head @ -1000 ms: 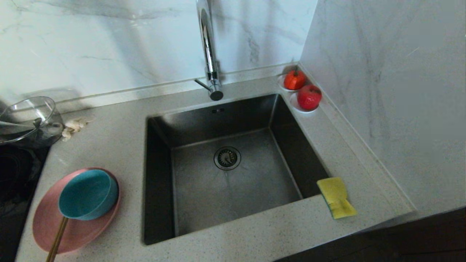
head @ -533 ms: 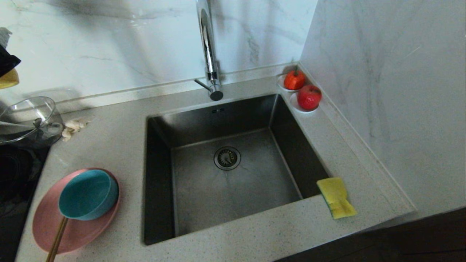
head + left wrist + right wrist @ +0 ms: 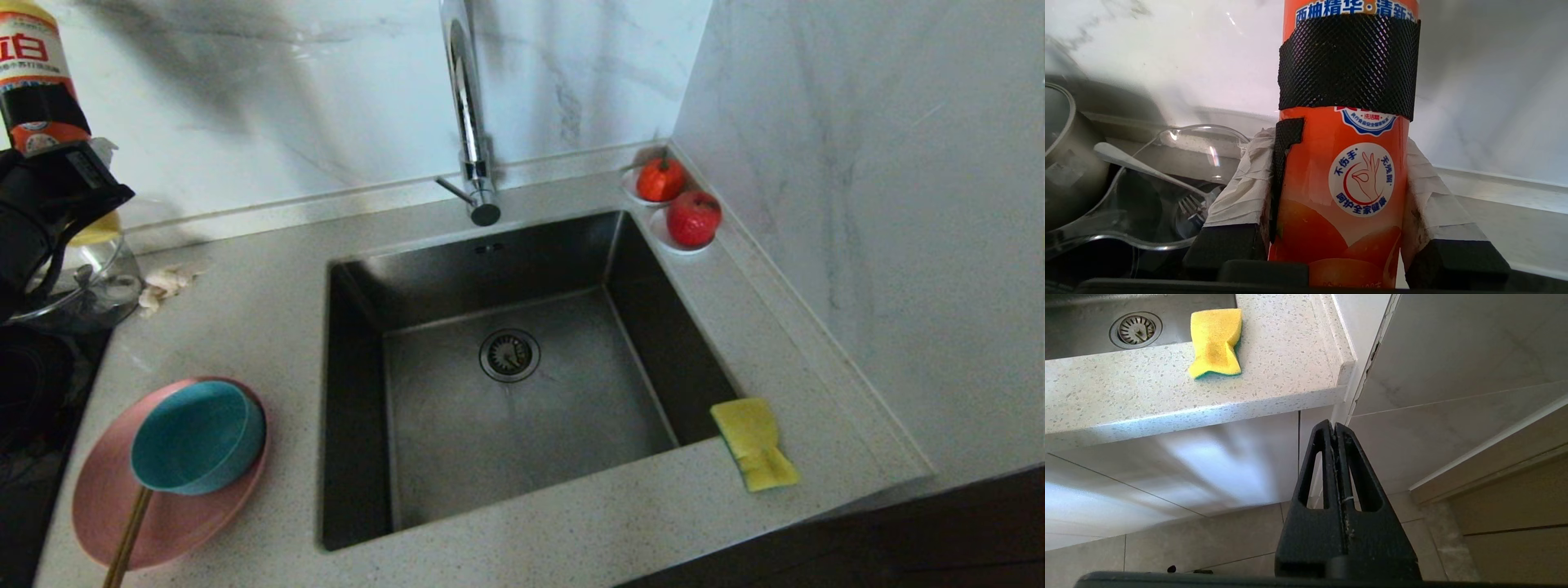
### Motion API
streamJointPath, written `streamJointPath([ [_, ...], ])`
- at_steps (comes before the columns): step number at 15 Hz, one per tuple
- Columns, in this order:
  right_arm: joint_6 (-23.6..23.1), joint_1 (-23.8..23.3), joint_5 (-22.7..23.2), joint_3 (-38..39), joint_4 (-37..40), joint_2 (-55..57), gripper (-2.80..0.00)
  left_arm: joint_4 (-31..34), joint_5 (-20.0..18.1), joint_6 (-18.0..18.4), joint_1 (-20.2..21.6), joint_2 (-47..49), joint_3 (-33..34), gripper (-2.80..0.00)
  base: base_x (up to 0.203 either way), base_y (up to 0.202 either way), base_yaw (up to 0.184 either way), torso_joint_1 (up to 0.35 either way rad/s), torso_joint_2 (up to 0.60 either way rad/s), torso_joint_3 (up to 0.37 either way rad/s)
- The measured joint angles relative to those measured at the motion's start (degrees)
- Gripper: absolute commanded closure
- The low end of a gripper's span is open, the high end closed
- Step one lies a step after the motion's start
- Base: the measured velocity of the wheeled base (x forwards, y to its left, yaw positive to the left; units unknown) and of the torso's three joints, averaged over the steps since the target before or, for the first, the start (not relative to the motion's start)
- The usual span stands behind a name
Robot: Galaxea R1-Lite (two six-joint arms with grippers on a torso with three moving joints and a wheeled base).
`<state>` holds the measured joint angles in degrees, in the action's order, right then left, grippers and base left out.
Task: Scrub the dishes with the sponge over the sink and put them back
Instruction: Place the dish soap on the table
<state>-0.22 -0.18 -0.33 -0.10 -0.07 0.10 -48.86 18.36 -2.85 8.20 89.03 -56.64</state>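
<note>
Orange plastic, a detergent bottle [image 3: 1345, 163], upright, clamped between the padded fingers [image 3: 1241, 196] of the left tool [image 3: 1339, 228], jaws half-spread around its body. It is held high at the far-left edge of the desk [image 3: 269, 302], above the clear glass jug [image 3: 90, 278].

Task's things, relative to that tool: pink plate [image 3: 106, 506] below and nearer the robot, teal bowl [image 3: 196, 437] sitting on it, chopsticks [image 3: 126, 539] poking out under the bowl. Sink [image 3: 506, 425] off to its right, empty. Sponge [image 3: 753, 445] well apart, on the desk past the sink's near-right corner.

Right tool [image 3: 1336, 428] parked below desk level, fingers pressed together, holding nothing.

Judgement: step in hand is bringing soap to the work. Keep the bottle upright, clear the jug rim and tap [image 3: 469, 122], and dose the sponge sparingly. The grip sits low on the bottle; tilting quickly could let it slip.
</note>
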Motion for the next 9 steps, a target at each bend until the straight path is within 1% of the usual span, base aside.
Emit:
streamJointPath([
  [3, -0.04, 0.0, -0.02, 0.0, 0.02, 0.0, 0.0, 0.27, -0.27, 0.07, 1.06, 3.0, -1.97, 0.0, 0.0, 0.0, 0.0, 0.0, 0.0, 0.0],
  [6, -0.02, 0.0, 0.0, 0.0, 0.0, 0.0, 0.0, 0.57, -1.96, 0.02, 2.6, 5.25, -2.79, 0.0, 0.0, 0.0, 0.0, 0.0, 0.0, 0.0],
  [9, 0.0, 0.0, -0.02, 0.07, -0.02, 0.0, 0.0, 0.11, -1.99, 0.11, 3.25, 7.45, -3.54, 0.0, 0.0, 0.0, 0.0, 0.0, 0.0, 0.0],
])
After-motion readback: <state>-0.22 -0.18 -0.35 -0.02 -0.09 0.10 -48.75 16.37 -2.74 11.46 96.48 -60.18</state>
